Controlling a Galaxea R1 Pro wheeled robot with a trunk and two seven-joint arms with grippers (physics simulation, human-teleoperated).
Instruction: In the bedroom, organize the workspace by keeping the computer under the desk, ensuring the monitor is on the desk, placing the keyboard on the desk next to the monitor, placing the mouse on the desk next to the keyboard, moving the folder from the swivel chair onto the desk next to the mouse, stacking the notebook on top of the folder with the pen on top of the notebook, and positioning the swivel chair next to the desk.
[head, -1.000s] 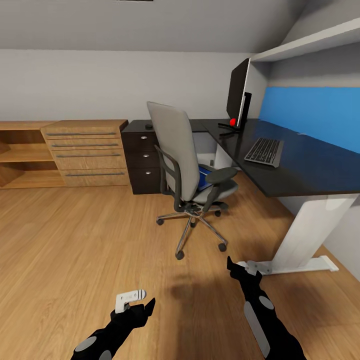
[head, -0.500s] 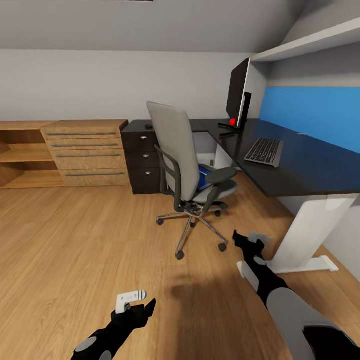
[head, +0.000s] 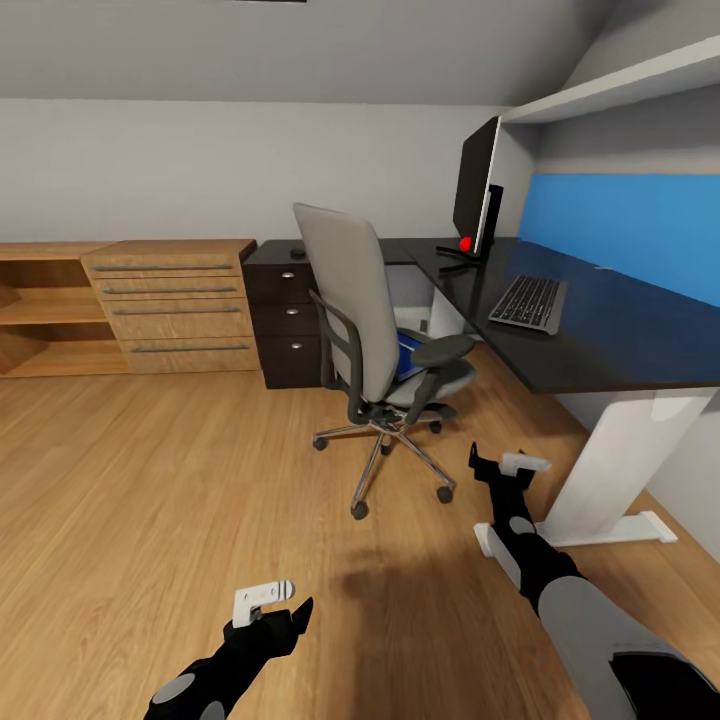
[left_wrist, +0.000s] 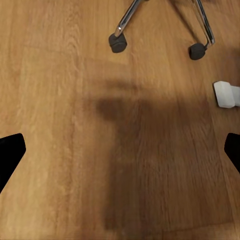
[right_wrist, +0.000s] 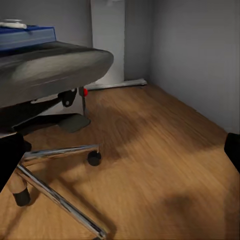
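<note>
The grey swivel chair (head: 362, 322) stands on the floor, out from the black desk (head: 610, 335). A blue folder (head: 405, 358) lies on its seat (right_wrist: 50, 65), with something thin and white on top of the folder (right_wrist: 27, 35). On the desk are the black monitor (head: 476, 188) and the keyboard (head: 528, 302). A small dark lump, perhaps the mouse (head: 296, 252), sits on the drawer unit. Computer, notebook and pen are out of view. My right gripper (head: 501, 464) is open, low beside the chair's chrome base (right_wrist: 55, 197). Well above the floor my left gripper (head: 276, 603) hangs open and empty.
A wooden dresser (head: 170, 300) and open shelves stand along the back wall at the left. The desk's white leg and foot (head: 610, 480) are just right of my right gripper. A red ball (head: 465, 243) lies by the monitor's foot. Bare wooden floor (left_wrist: 125, 150) spreads below my left gripper.
My right arm has reached forward and up, bringing its gripper closer to the chair's base and the desk leg. The left arm, chair and camera have stayed still.
</note>
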